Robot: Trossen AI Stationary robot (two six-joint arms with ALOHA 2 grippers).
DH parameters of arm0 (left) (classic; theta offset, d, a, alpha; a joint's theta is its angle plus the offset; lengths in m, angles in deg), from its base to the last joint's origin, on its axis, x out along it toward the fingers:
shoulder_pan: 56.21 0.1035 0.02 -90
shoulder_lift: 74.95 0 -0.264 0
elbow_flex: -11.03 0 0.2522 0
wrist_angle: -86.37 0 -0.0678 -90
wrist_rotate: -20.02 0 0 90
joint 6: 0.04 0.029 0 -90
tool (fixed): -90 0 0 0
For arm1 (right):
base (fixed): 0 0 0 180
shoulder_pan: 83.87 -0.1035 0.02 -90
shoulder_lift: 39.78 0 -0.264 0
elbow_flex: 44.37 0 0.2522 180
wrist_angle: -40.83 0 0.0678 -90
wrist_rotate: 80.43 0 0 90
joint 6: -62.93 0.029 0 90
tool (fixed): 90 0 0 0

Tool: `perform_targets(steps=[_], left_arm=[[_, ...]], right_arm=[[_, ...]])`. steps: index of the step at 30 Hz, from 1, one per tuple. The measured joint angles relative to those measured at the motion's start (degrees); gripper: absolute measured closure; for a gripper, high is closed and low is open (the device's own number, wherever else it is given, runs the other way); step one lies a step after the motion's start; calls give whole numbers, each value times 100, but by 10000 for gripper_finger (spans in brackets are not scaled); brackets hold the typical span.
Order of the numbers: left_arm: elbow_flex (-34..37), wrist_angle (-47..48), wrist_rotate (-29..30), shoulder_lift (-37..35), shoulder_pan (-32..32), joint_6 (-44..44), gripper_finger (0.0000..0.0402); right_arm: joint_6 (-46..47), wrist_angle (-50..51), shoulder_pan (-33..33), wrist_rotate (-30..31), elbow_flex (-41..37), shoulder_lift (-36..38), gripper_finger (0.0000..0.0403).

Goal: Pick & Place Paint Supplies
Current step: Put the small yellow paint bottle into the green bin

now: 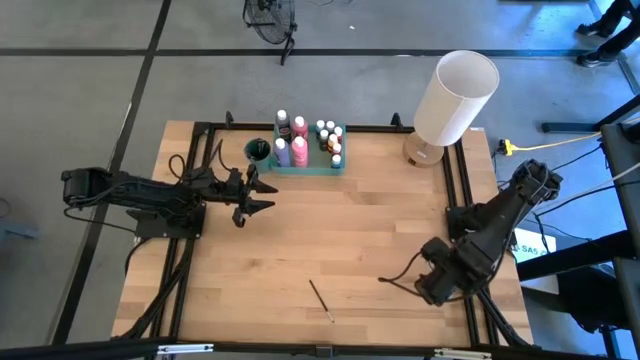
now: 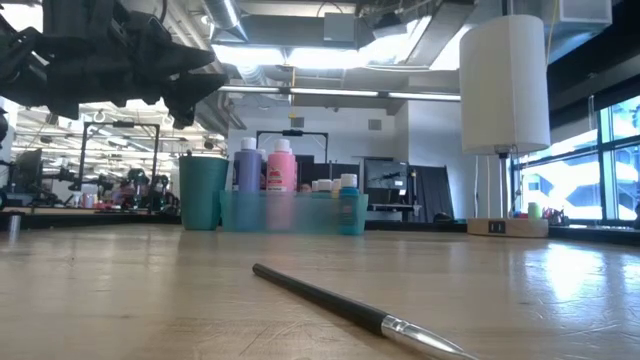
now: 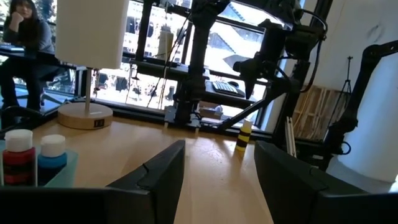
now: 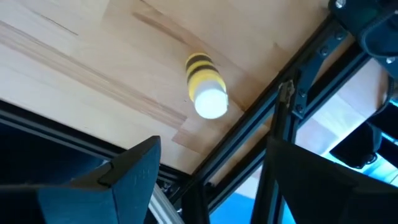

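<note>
Right claw hangs over the near right corner of the pale wooden worktop, fingers spread wide, nothing between them. Directly beyond its tips stands a small yellow paint bottle with dark bands and a white cap, upright beside the black frame rail, cap facing the wrist camera; its long axis runs roughly in line with the claw's approach.

Left claw hovers near the translucent green rectangular tray, fingers parted, empty. That tray at the far edge holds pink, purple and smaller white-capped bottles; a teal cup stands just beside it.

A thin dark paintbrush with a metal ferrule lies loose on the near worktop, slanted, nearer the right arm than the left.

Judged: the right arm is the better placed for both loose items.

The overhead view hides the yellow bottle under the right arm; both wrist views show it. Only the low view resolves the ferrule.
</note>
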Motion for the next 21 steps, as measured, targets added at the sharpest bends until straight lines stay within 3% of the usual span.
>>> perform_targets(steps=[13, 21], left_arm=[[0, -4, 0, 0, 0, -12, 212], [0, 48, 0, 0, 0, -13, 213]], right_arm=[[354, 249, -357, 383, -2, 293, 103], [683, 350, -691, 1579, -2, 723, 103]])
